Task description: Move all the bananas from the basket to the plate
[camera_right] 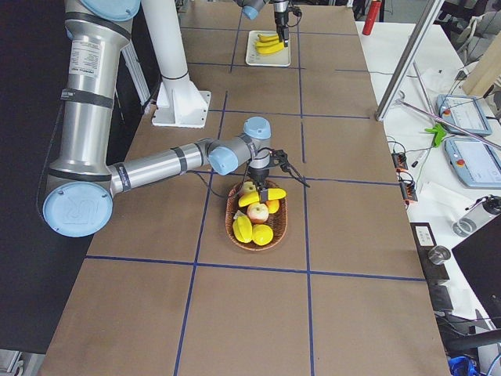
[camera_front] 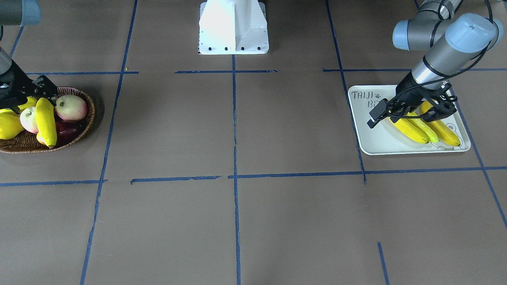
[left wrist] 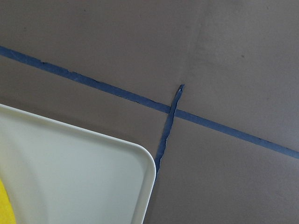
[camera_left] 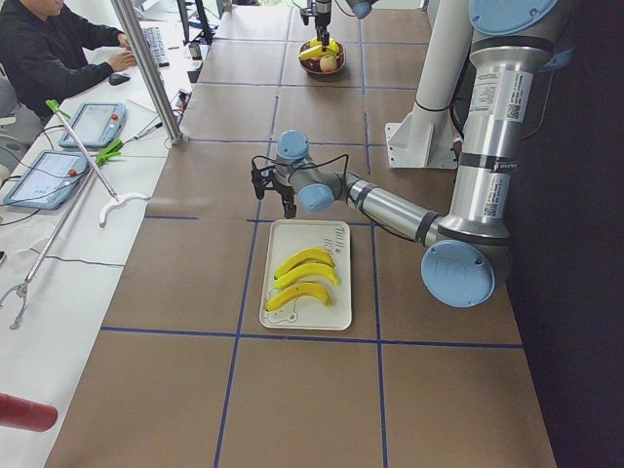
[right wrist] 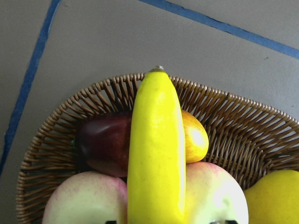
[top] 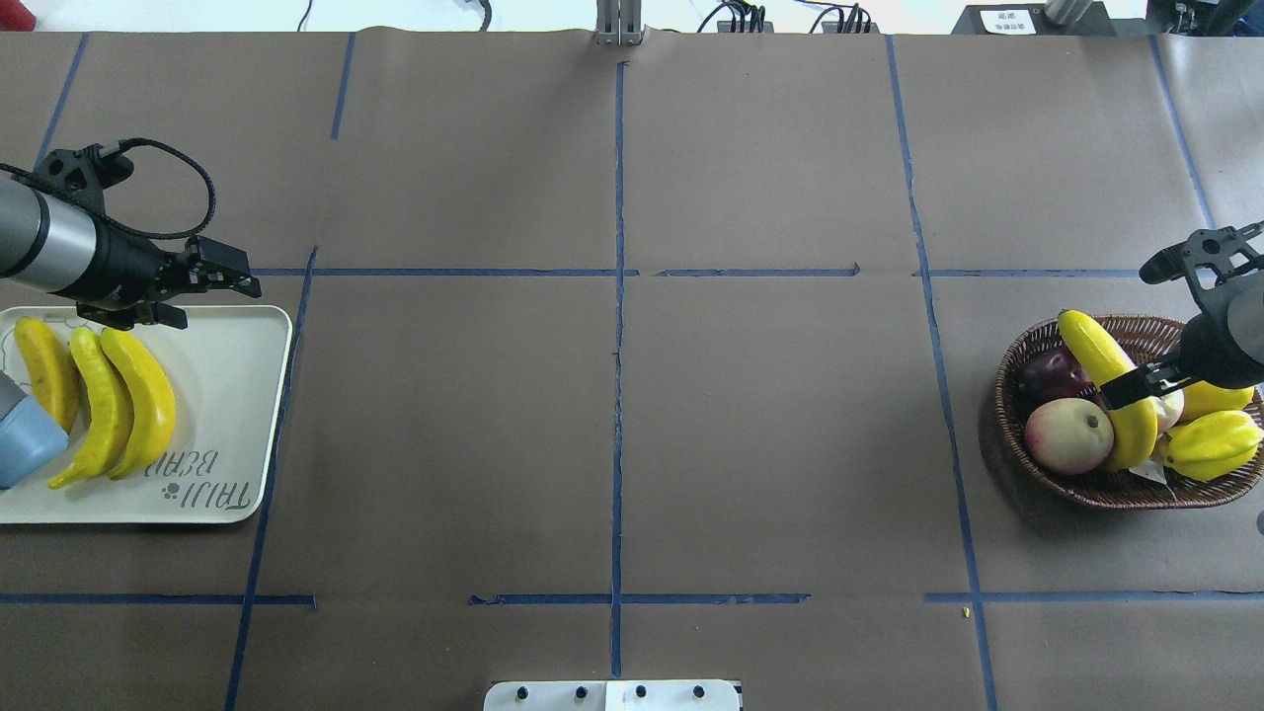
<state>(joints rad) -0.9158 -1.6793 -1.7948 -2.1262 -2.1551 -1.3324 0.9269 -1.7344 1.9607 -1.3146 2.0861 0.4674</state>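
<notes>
Three bananas (top: pixel 138 395) lie side by side on the white plate (top: pixel 227 395), also seen from the front as bananas (camera_front: pixel 412 130) on the plate (camera_front: pixel 380 138). My left gripper (top: pixel 222 276) hovers over the plate's far edge, open and holding nothing. A fourth banana (top: pixel 1091 346) rests on top of the other fruit in the wicker basket (top: pixel 1002 395). My right gripper (top: pixel 1131 395) straddles this banana (right wrist: pixel 156 149) and is still open over its near half. Its far tip reaches the basket rim (right wrist: pixel 60 116).
Two pink-white apples (top: pixel 1066 434), a dark purple fruit (right wrist: pixel 105 144), a ribbed yellow-green fruit (top: pixel 1210 444) and a round yellow fruit also sit in the basket. The white robot base (camera_front: pixel 233 27) stands mid-table. A person (camera_left: pixel 49 49) sits at a side desk.
</notes>
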